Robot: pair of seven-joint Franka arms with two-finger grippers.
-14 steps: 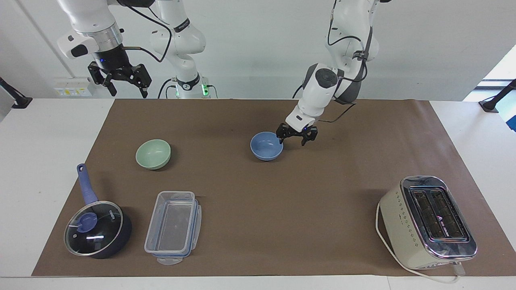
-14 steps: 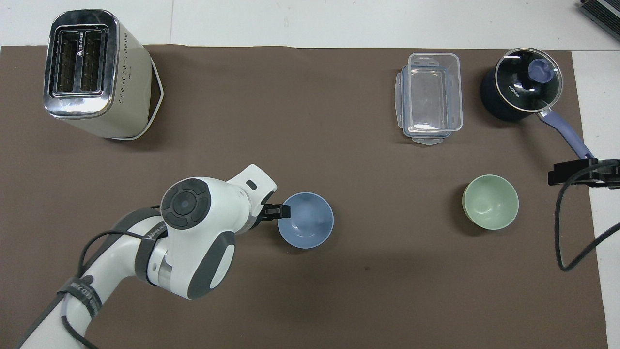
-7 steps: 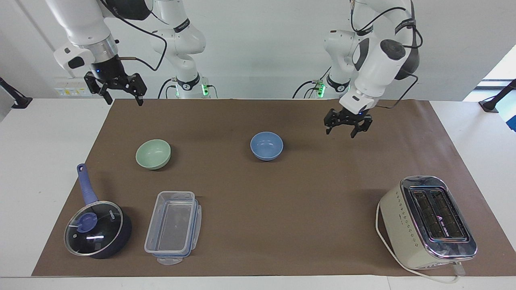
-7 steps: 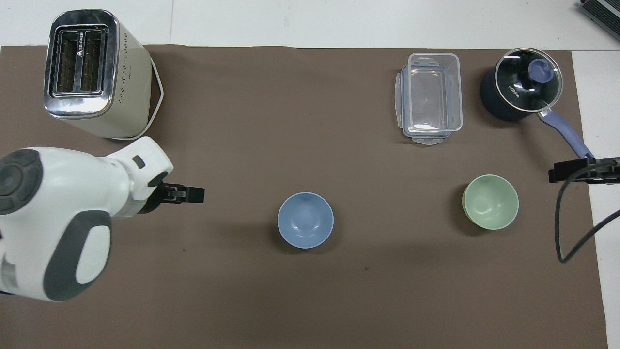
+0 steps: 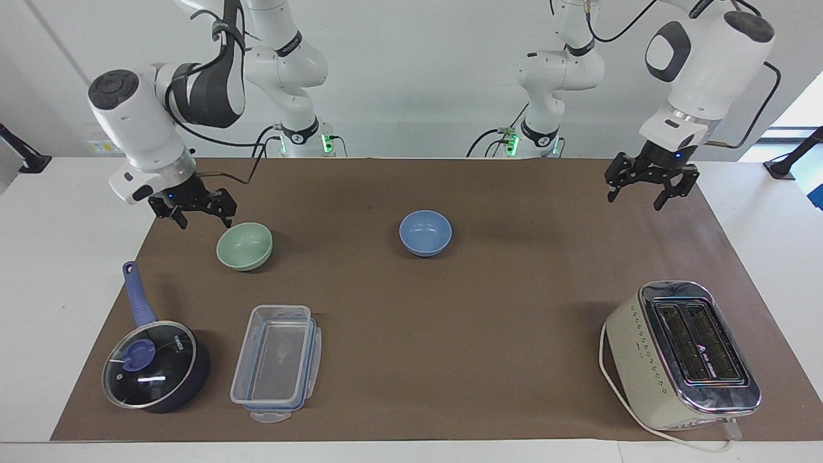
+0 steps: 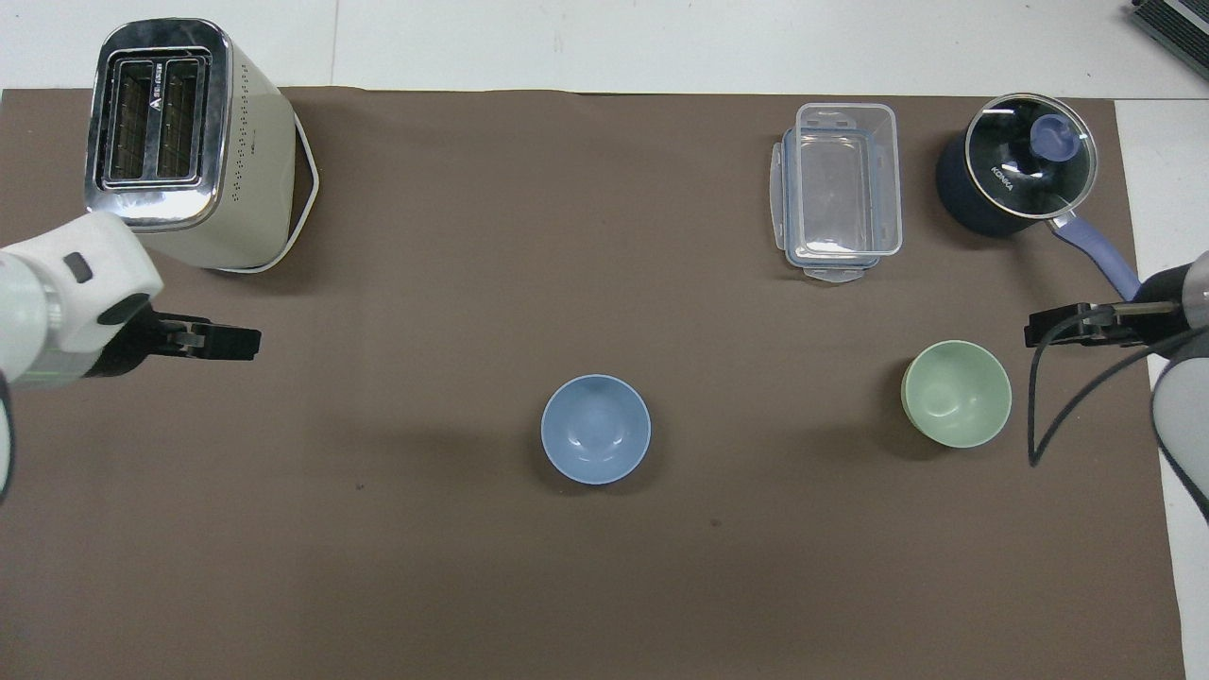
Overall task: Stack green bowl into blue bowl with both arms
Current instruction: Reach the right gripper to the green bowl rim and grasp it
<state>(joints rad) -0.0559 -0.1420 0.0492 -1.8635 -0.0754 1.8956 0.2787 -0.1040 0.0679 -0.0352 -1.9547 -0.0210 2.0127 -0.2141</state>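
Observation:
The pale green bowl (image 5: 244,245) (image 6: 956,393) stands upright on the brown mat toward the right arm's end of the table. The light blue bowl (image 5: 425,233) (image 6: 595,430) sits near the mat's middle, apart from it, with nothing inside. My right gripper (image 5: 202,218) (image 6: 1039,332) hangs open well above the green bowl's rim, not touching it. My left gripper (image 5: 636,196) (image 6: 241,340) is open and raised over the mat at the left arm's end, well away from the blue bowl. Neither gripper holds anything.
A cream toaster (image 5: 681,354) (image 6: 179,142) stands farther from the robots at the left arm's end. A clear plastic container (image 5: 276,357) (image 6: 841,189) and a dark blue lidded saucepan (image 5: 154,366) (image 6: 1015,165) lie farther out than the green bowl.
My left gripper pulled away from the blue bowl's rim and rose toward the left arm's end. My right gripper came down from high up to well above the green bowl. Both bowls stayed put.

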